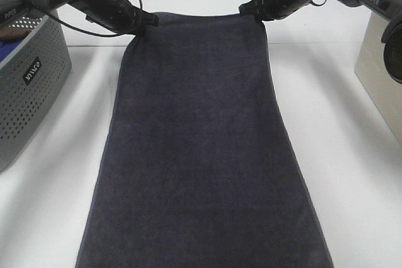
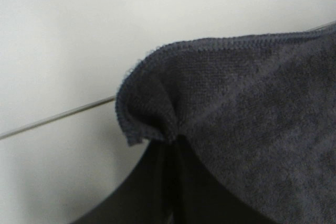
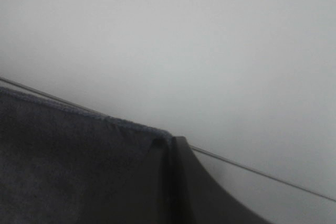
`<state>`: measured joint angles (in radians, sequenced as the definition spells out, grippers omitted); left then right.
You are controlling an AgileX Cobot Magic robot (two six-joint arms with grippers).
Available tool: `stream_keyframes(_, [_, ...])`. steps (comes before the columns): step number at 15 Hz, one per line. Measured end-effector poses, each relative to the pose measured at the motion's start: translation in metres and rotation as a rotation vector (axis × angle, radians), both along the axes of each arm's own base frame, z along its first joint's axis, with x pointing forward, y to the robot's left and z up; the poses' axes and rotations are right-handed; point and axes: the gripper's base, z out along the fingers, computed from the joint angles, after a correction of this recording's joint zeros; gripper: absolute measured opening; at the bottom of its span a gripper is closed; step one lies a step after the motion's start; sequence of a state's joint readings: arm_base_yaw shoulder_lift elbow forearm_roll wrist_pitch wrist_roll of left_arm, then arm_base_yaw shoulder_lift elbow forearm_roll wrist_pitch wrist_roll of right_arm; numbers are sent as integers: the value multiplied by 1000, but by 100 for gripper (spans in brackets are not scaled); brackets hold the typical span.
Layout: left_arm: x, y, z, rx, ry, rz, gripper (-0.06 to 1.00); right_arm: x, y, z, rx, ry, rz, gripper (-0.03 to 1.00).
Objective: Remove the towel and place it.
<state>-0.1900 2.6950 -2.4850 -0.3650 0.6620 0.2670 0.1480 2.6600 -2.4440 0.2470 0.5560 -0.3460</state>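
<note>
The towel, a long dark charcoal cloth, lay spread lengthwise on the white table just beside the grey basket, with a strip of bare table between the two. Its long side ran alongside the basket and reached well past it in length, and its near end was cut off by the edge of the exterior view.

The left fingers were pressed together on the towel corner nearer the basket. In the left wrist view the two dark fingers met under a bunched fold of the terry cloth, and the stitched hem curled over just above the pinch.

The right fingers were pressed together on the matching corner farther from the basket. The right wrist view showed the dark fingers closed at the very tip of the hem, with the cloth running away from them in a flat sheet.

Between the two grips the towel's short edge ran straight and taut, with no sag. From there the cloth widened as it came down across the table, smooth and without large wrinkles.

A beige box stood on the far side of the towel from the basket, apart from the cloth. The basket's perforated wall faced the towel; what it held could not be made out.
</note>
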Motion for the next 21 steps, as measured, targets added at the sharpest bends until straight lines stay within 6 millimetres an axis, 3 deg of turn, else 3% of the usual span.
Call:
stream_keyframes(5, [4, 2, 3, 24, -68, 5, 1, 4, 0, 1, 17, -51, -16, 1])
stream_keyframes(9, [6, 3, 3, 50, -93, 6, 1, 5, 0, -23, 15, -18, -19, 1])
stream_keyframes(10, [7, 3, -3, 55, -91, 8, 1, 5, 0, -30, 19, -10, -22, 1])
stream_keyframes(12, [9, 4, -40, 65, -69, 21, 1, 7, 0, -33, 25, -29, -30, 1])
stream_keyframes(13, [10, 5, -48, 66, -73, 27, 1, 8, 0, -36, 28, -34, -34, 1])
stream_keyframes(19, [15, 6, -57, 60, -142, 60, 2, 10, 1, -60, 70, -33, -61, 1])
stream_keyframes(21, [17, 7, -54, 55, -178, 72, 10, 10, 2, -60, 92, -37, -70, 2])
